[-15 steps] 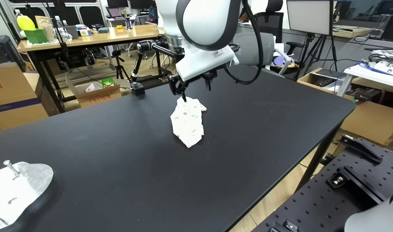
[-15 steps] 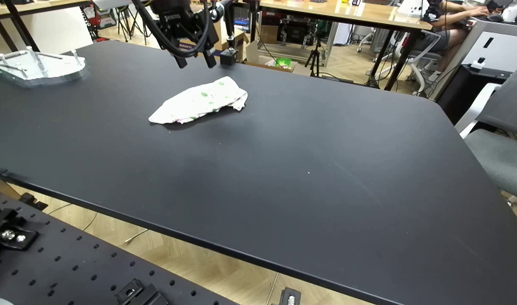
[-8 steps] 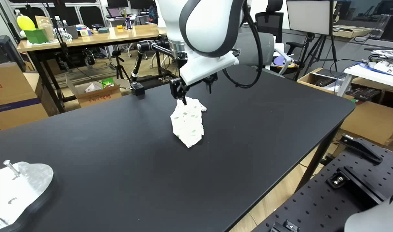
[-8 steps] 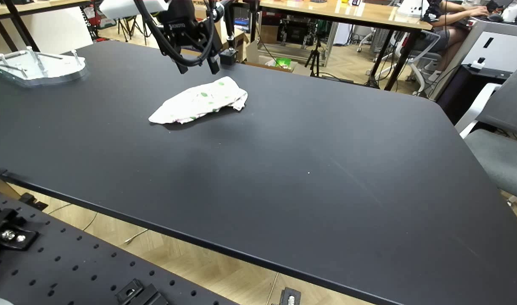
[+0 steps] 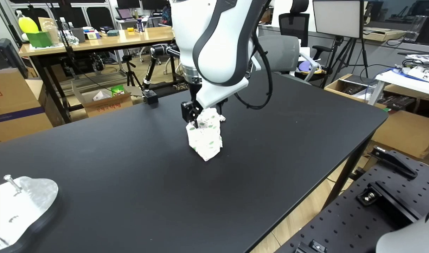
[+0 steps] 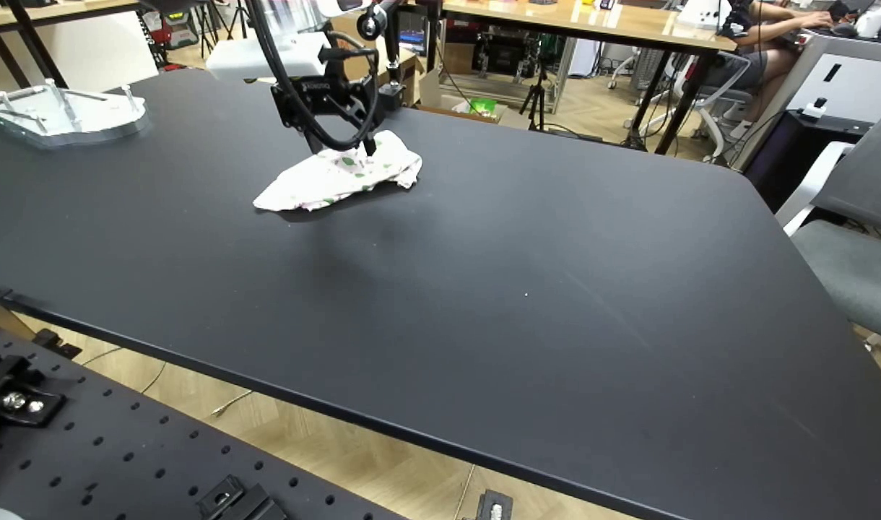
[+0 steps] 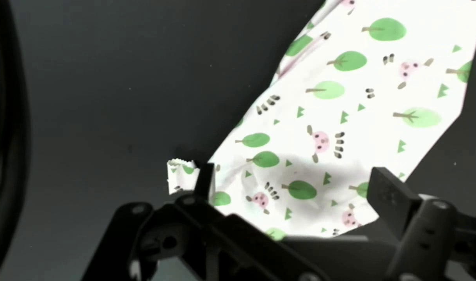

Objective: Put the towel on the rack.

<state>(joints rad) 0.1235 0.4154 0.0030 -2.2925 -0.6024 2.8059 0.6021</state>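
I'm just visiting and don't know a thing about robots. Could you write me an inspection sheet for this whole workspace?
Surface: black table, with pale specks and a faint streak.
Towel: white with green trees and pink animal faces; lies rumpled on the table.
Rack: not certain; the pegged plate on the table may be it.
Clutter: an open cardboard box beyond the table holds a green packet.
End effector: jaws apart over the towel; whether they touch it, I cannot tell.
Cables: a black cable hangs in a loop beside the robot arm.
Surroundings: in an exterior view, a gray chair stands by the table and a person sits farther back.
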